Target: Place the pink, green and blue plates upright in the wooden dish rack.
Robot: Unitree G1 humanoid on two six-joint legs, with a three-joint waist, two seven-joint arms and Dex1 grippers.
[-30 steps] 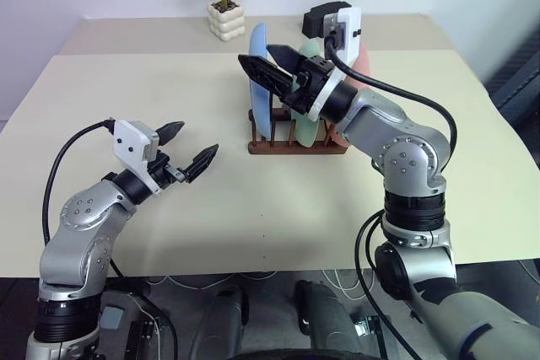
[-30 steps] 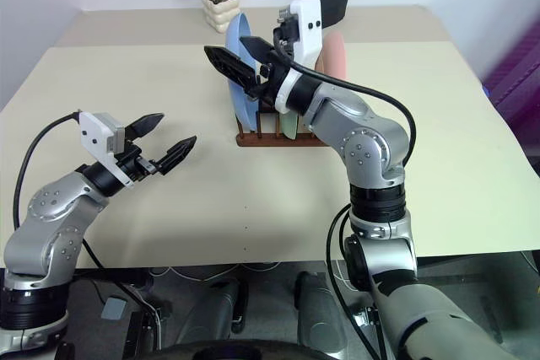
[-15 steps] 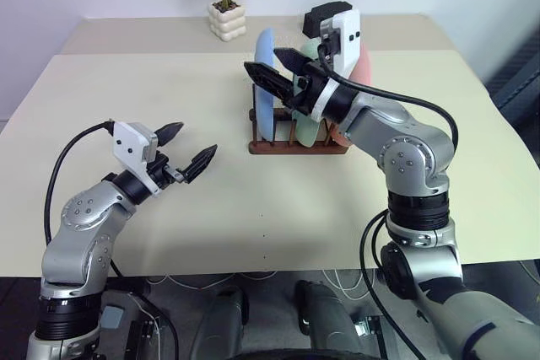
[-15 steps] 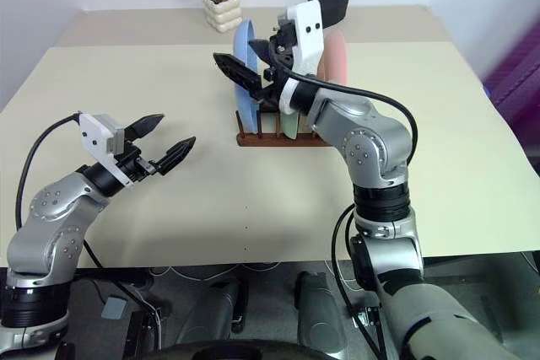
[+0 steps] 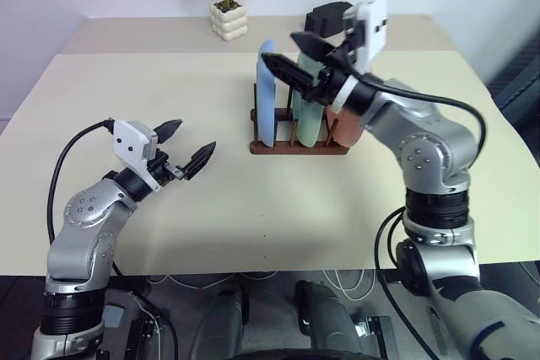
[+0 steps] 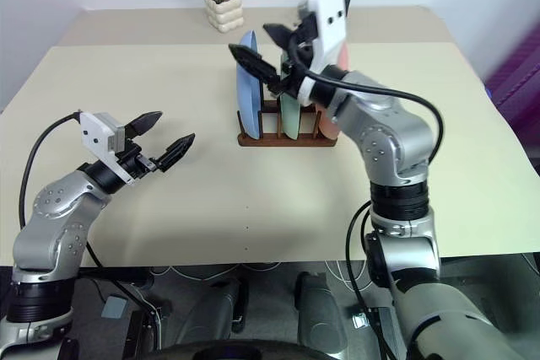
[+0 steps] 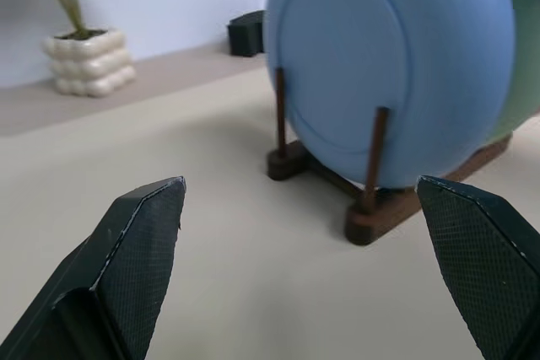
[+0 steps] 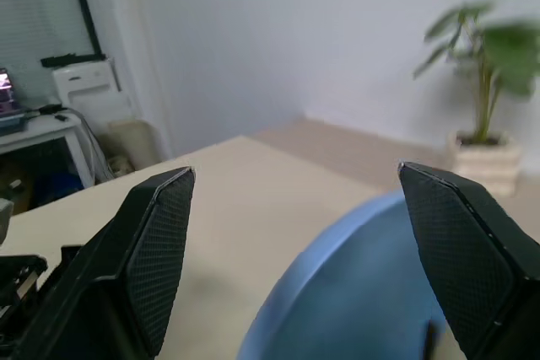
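Nearest, the left pincer [image 5: 187, 145] hangs low over the bare tabletop [image 5: 152, 82], its two fingers spread wide and holding nothing. It points toward the rack [image 5: 297, 146], which stands well apart from it, ahead and to its right. In its wrist view the blue plate [image 7: 396, 65] stands upright between thin pegs, facing the pincer broadside, with a sliver of the green plate [image 7: 523, 56] just behind its edge.

Farther on, the right pincer [image 5: 294, 53] is raised above the rack, just over the top rims of the plates, fingers wide apart and empty. Its lower finger reaches out above the blue plate and its upper finger lies above the green one; whether either finger touches a rim cannot be told. In its own wrist view the rim of the blue plate sits below and between the fingers.

Under that pincer all three plates stand on edge in the rack: blue on the side toward the left pincer, green in the middle, and the pink plate [image 5: 348, 128] on the far side from the left pincer, partly hidden behind the right arm.

Beyond the rack, past the right pincer, a black block [image 5: 325, 16] sits on the tabletop, and a potted plant [image 5: 224, 8] stands near the wall.
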